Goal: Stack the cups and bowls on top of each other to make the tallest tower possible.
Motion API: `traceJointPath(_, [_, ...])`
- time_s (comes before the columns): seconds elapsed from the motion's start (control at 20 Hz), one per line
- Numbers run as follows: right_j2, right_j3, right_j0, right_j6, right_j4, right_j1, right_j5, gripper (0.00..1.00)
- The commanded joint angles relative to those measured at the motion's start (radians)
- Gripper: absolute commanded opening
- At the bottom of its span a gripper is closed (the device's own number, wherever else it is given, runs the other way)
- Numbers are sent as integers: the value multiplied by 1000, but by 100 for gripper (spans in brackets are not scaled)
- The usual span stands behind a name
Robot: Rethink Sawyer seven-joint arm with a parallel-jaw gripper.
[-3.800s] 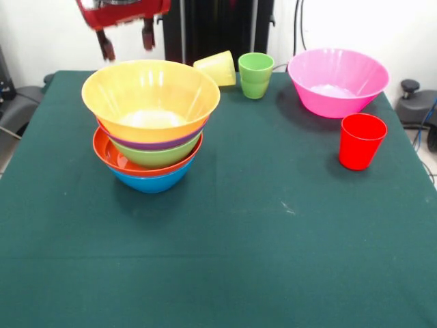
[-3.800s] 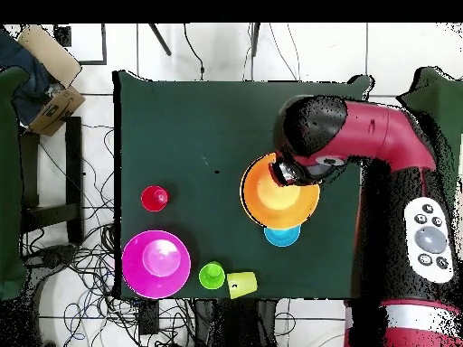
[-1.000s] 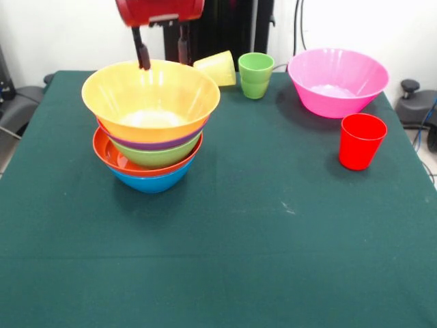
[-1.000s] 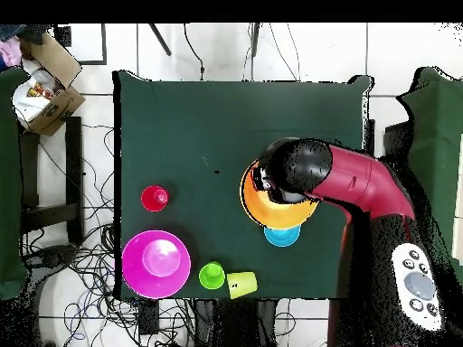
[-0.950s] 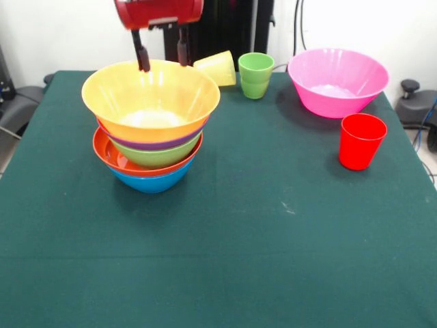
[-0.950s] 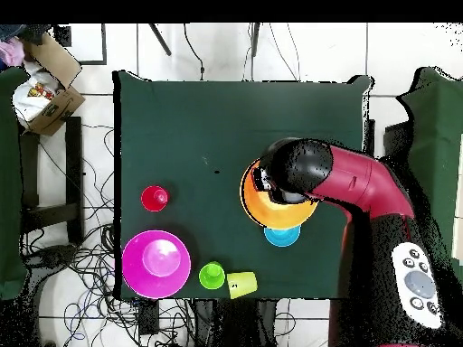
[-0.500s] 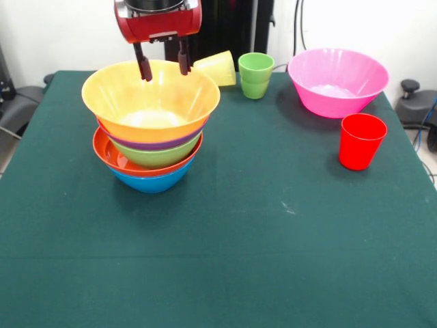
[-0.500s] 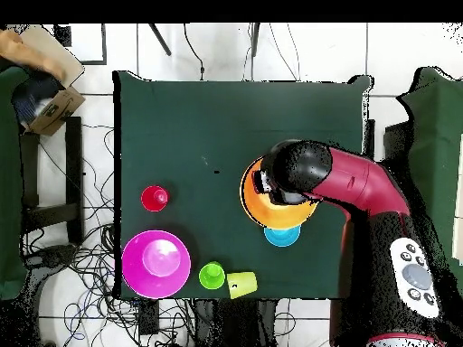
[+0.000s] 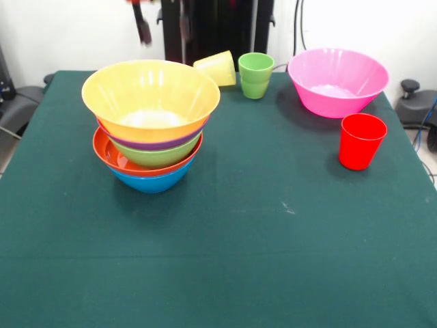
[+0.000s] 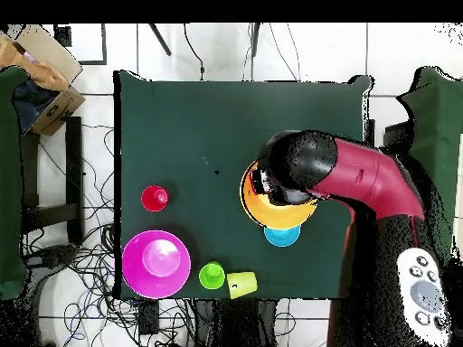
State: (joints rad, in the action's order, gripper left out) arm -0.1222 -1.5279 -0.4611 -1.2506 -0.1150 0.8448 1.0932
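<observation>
The tower [image 9: 151, 123] stands at the table's left, nested bowls with a big yellow-orange bowl [image 9: 150, 96] on top. My gripper [image 9: 162, 26] hangs high above its far rim, open, two blurred fingers [image 9: 143, 29] apart and holding nothing. In the overhead view the arm [image 10: 362, 185] covers part of the tower [image 10: 271, 210]. Behind it a yellow cup [image 9: 216, 67] lies on its side beside an upright green cup [image 9: 255, 74]. A pink bowl [image 9: 337, 80] sits far right, with a red cup [image 9: 361, 140] in front of it. A small blue bowl [image 10: 282, 236] shows at the bottom of the tower.
The green cloth table [image 9: 273, 239] stretches wide in front of the tower. In the overhead view a cardboard box [image 10: 45, 81] sits off the table's corner and cables [image 10: 81, 271] lie on the floor beside it.
The gripper has risen only a little, still high above the yellow-orange bowl's far rim. Bowls and cups have stayed put.
</observation>
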Motion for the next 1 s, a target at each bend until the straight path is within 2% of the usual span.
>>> traceJointPath(0.05, [-32, 115, 2, 12, -44, 103, 213, 100])
traceJointPath(0.25, [-42, 75, -16, 15, -35, 98, 156, 100])
traceJointPath(0.35, [-47, -20, -20, 4, -26, 78, 19, 100])
traceJointPath(0.45, [-37, -85, 6, -55, -67, 19, -118, 100])
traceJointPath(0.5, [-32, -89, 19, -79, -81, -7, -127, 100])
traceJointPath(0.75, [-7, -124, 71, -248, -11, -59, -233, 100])
traceJointPath(1.0, [1, -137, 82, -290, 47, -80, -284, 100])
